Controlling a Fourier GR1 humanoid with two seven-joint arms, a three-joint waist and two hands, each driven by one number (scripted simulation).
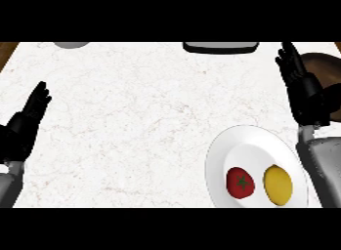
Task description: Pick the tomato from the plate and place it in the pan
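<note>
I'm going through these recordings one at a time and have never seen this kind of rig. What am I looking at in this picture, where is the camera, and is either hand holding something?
The single picture is taken from the robot's head, looking steeply down at a white marbled counter. The two grey forearms ending in black hands belong to a humanoid robot. Its left hand shows at the left and its right hand at the right; both are open and hold nothing. On the counter sits a white plate with a red tomato and a yellow fruit side by side. A dark brown round object, partly hidden behind the right hand, may be the pan. Two partly cropped items lie at the far edge.
</note>
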